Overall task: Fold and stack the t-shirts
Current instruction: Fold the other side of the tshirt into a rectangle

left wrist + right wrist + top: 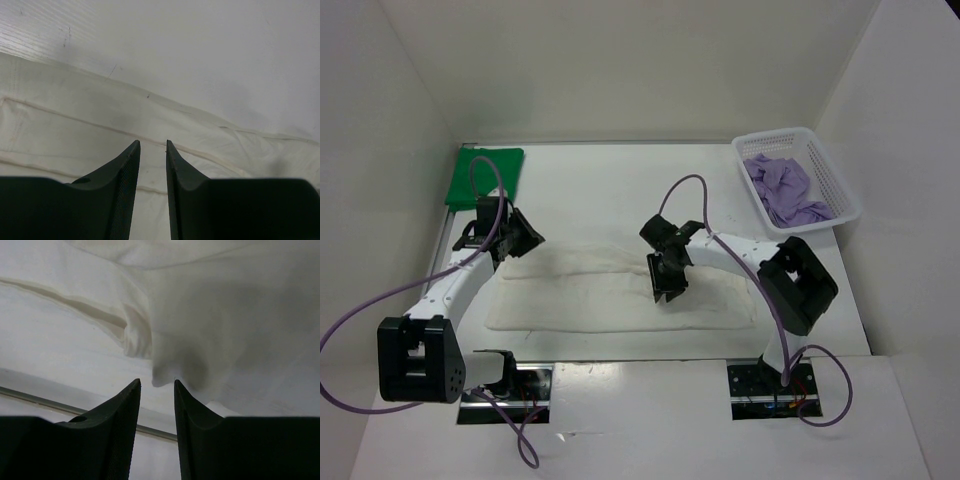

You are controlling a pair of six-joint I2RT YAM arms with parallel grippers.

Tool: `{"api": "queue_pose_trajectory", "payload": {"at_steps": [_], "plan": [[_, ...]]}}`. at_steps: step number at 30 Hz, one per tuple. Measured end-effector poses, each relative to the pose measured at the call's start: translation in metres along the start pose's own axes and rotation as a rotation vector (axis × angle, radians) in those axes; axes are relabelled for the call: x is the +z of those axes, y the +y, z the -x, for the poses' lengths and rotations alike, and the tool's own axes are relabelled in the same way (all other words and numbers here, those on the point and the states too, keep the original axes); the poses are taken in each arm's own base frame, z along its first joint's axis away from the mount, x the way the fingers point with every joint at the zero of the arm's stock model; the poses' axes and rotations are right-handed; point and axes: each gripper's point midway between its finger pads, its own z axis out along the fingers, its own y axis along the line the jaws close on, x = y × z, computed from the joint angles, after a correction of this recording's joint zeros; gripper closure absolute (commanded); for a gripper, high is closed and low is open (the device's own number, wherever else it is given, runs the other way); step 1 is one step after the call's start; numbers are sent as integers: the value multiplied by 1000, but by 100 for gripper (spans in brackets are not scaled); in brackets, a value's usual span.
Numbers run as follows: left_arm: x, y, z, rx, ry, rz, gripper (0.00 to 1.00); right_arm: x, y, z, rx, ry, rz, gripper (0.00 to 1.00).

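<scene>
The white t-shirt [610, 295] lies spread flat and wide across the middle of the table. It also shows in the left wrist view [75, 130] and in the right wrist view [225, 315]. The green t-shirt [485, 175] lies folded at the back left. The lavender t-shirt [782, 190] lies crumpled in the basket. My left gripper [528, 240] [152, 142] hovers over the white shirt's far left edge, jaws slightly apart and empty. My right gripper [667, 292] [156, 381] is over the shirt's middle, jaws apart and empty, with a bulge of cloth just beyond its tips.
A white mesh basket [830, 175] stands at the back right. White walls close in the table on the left, back and right. A metal strip [50, 402] runs along the table's near edge. Purple cables loop from both arms.
</scene>
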Motion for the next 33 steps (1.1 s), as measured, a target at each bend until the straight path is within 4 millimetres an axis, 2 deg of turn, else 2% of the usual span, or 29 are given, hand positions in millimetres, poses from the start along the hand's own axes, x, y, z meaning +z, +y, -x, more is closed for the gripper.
{"api": "queue_pose_trajectory", "payload": {"at_steps": [8, 12, 15, 22, 26, 30, 33], "plan": [[0, 0, -1, 0, 2, -1, 65, 16, -9, -2, -21, 23, -50, 61], [1, 1, -2, 0, 3, 0, 65, 22, -10, -7, -44, 45, -64, 81], [1, 1, -1, 0, 2, -2, 65, 20, -8, -7, -60, 43, -66, 89], [1, 0, -1, 0, 2, -5, 65, 10, -9, -8, -90, 60, -82, 94], [1, -1, -2, 0, 6, -10, 65, -4, -10, -15, -100, 82, -79, 95], [0, -2, -1, 0, 6, -13, 65, -25, 0, -17, -113, 83, -23, 97], [-1, -8, 4, 2, 0, -28, 64, -33, 10, -17, -119, 85, 24, 97]]}}
